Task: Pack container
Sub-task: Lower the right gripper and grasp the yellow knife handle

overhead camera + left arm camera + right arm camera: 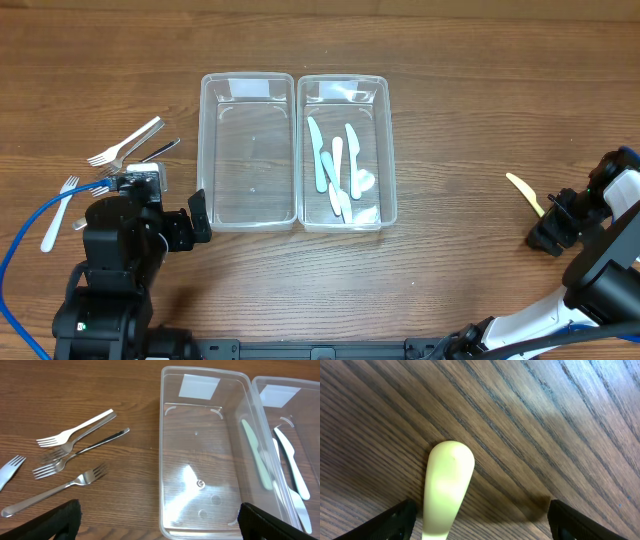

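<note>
well, i am holding my right gripper (487, 520) wide open around the yellow knife (447, 485), which is lying flat near the right edge of the table (450, 300). my left gripper (165, 521) is gaping too, gripping nothing, facing the empty container (250, 190) mid-table. the second container (388, 150), touching its right side, is holding pale knives (330, 170); forks (125, 145) are lying near the left edge.

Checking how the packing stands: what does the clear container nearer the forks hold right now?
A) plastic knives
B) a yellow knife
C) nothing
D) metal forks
C: the container nearer the forks shows only its bare clear floor, while the forks lie on the table and the knives sit in the other container.
</note>
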